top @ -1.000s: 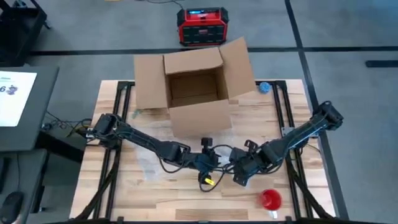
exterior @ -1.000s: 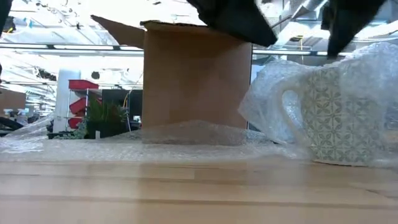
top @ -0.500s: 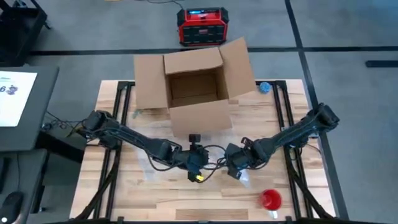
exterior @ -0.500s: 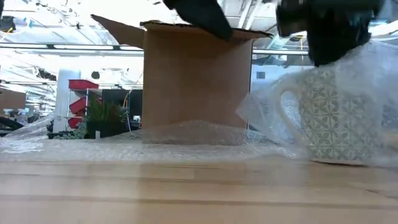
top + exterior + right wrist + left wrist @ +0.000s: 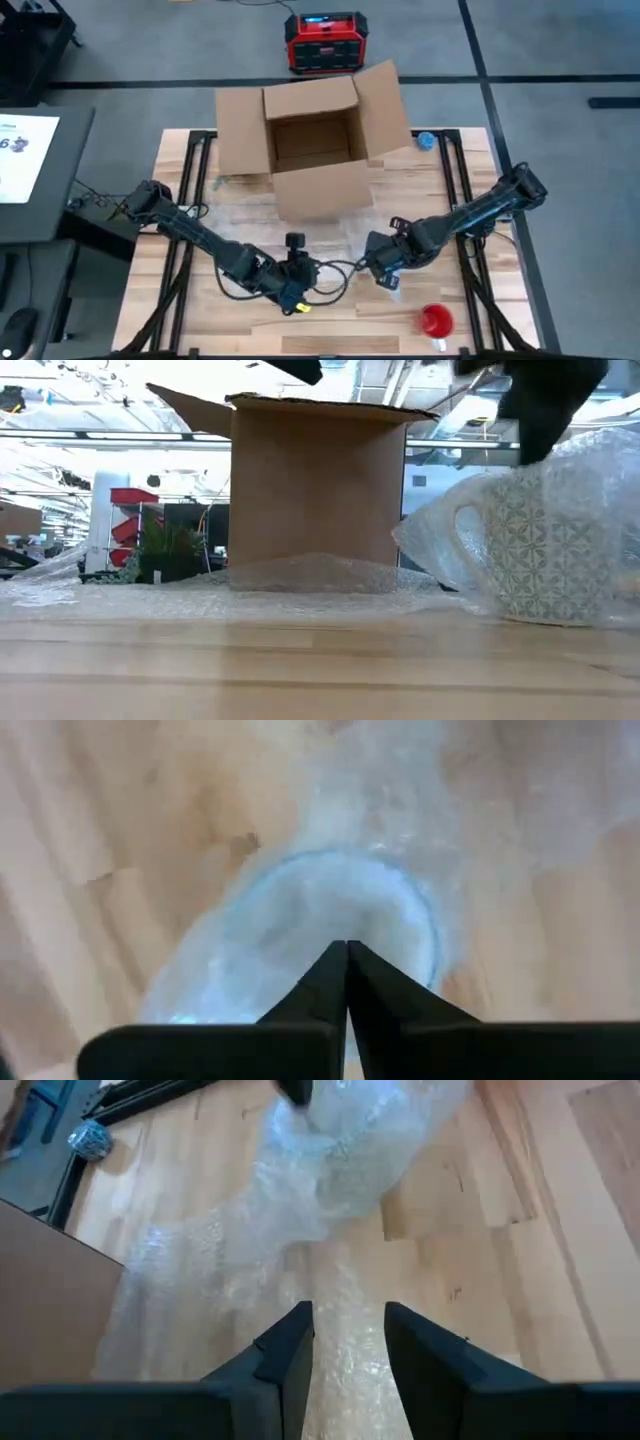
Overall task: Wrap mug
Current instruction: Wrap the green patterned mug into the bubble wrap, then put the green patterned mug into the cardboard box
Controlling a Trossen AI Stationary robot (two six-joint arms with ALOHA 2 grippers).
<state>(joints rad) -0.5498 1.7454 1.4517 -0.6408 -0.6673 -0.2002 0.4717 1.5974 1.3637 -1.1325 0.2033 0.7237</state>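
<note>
A pale mug with a green pattern (image 5: 545, 550) stands upright on the table with its handle (image 5: 462, 545) toward the box. It is shrouded in clear bubble wrap (image 5: 450, 530), and the rest of the sheet (image 5: 250, 1250) lies flat over the boards toward the box. My right gripper (image 5: 347, 948) is shut and comes down on the mug's covered top (image 5: 530, 455). My left gripper (image 5: 347, 1342) is open, low over the flat wrap and left of the mug (image 5: 392, 280) in the high view, with only flat wrap showing between its fingers. My right gripper meets the bubble wrap over the mug's mouth (image 5: 345, 910) with its shut fingertips (image 5: 338, 965), pointing down from above inside the ring of the rim. Whether a fold lies between the fingers cannot be told. The mug stands upright on the table.
An open cardboard box (image 5: 310, 150) stands at the far middle of the table. A red roll (image 5: 435, 320) lies near the front right and a small blue thing (image 5: 426, 141) at the far right. A red device (image 5: 322, 42) sits on the floor beyond.
My left gripper has drawn back from the mug toward the table's left and near edge. My right gripper has shifted slightly toward the far edge and now sits over the mug's top. The wrap flap that stood out on the mug's handle side has settled closer to the mug.
</note>
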